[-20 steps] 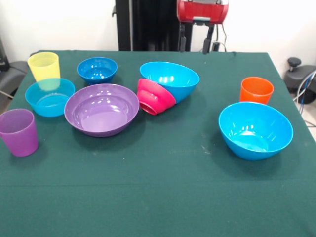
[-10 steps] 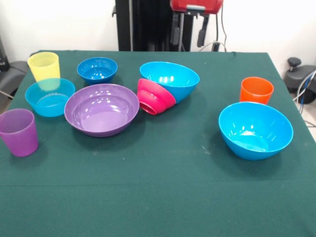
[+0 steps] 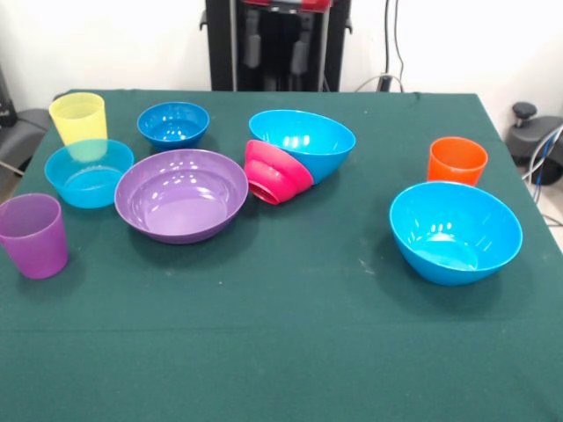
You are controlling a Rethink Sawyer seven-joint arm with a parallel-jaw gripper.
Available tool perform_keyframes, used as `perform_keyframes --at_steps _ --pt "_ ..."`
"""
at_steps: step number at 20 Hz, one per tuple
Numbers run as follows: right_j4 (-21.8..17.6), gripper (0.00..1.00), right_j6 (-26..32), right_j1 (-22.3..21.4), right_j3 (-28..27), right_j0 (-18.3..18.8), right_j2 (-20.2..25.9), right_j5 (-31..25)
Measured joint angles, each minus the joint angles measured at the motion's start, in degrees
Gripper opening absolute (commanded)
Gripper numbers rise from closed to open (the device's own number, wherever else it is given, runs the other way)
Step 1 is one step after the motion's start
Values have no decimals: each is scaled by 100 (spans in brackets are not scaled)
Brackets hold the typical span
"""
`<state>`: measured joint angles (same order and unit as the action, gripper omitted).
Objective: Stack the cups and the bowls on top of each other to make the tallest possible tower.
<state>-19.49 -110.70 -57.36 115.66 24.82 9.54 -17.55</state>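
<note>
No tower exists yet: the pieces are spread out on the green table. At the left edge, the purple cup stands upright, apart from the rest, so it is free for pickup. Above it, the light blue bowl sits upright with the yellow cup just behind it; the bowl's rim overlaps the cup's base, so contact cannot be confirmed. The small blue bowl stands upright at upper left. The purple bowl rests flat, left of centre, a likely wide base. The magenta bowl lies tipped on its side, leaning against the tilted blue bowl; each appears to prop the other, and both need righting before stacking. At right, the orange cup stands upright, with the large blue bowl just in front of it, also upright. The gripper hangs at the top centre, well above all pieces; its two dark fingers stand apart and hold nothing. The frame edge cuts off the arm above it.
</note>
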Motion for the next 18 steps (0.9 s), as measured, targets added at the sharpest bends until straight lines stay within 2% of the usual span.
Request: perform_keyframes --at_steps 1,2,8,18 --pt "-6 100 0 2 -1 47 21 0" --pt "-50 100 0 24 -12 267 132 -31" --pt "-97 100 0 191 -156 697 466 -292" --pt "-97 100 0 264 -396 741 906 -975"
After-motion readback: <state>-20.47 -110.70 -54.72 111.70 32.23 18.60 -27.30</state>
